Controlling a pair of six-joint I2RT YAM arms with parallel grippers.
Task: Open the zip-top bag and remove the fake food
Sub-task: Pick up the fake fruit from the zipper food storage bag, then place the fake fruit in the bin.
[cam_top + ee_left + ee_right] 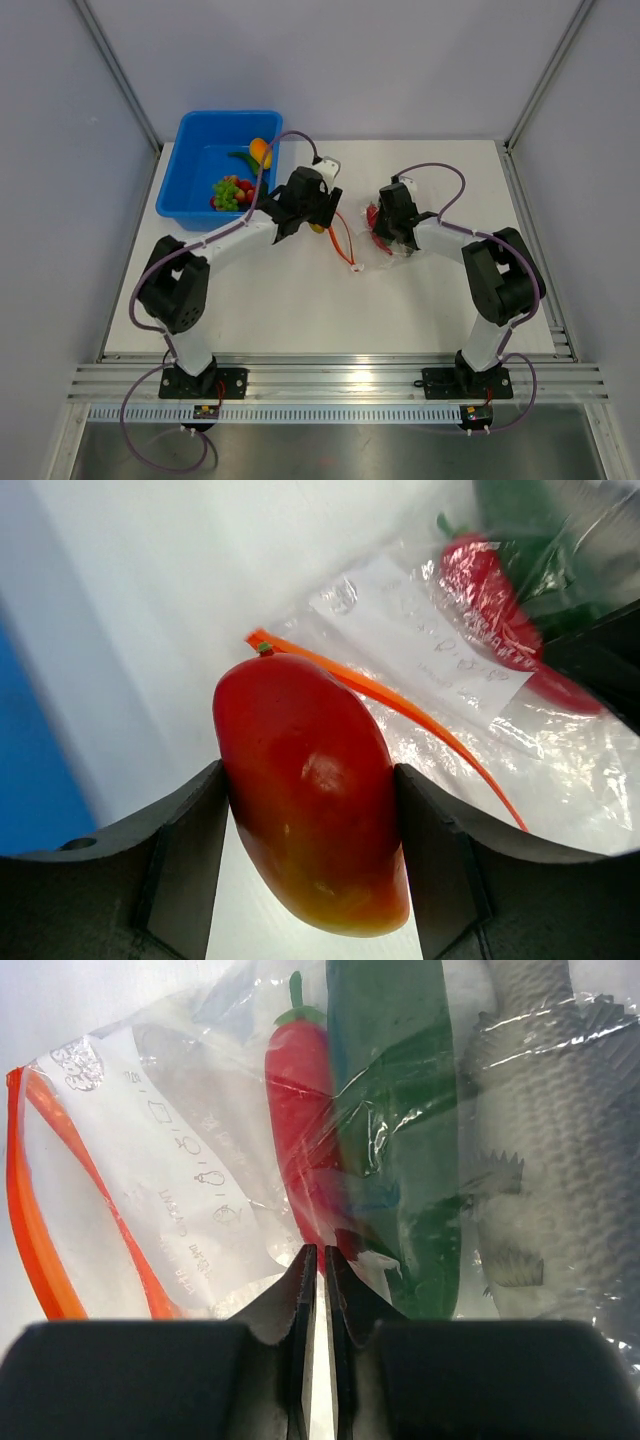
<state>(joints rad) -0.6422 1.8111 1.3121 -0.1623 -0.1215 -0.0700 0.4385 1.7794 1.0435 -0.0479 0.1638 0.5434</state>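
The right claw, pinching the bag near the worktop's middle, should hold firm while the left claw, clamped on a red toy fruit, lifts it clear toward the far-left tub.

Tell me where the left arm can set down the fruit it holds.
Widest bare table lies near, between the arm bases, short of the zip-top bag. The blue tub is bare along its left side too. Crowded: mid-table, where left gripper holding the toy fruit meets right gripper pinching the bag.
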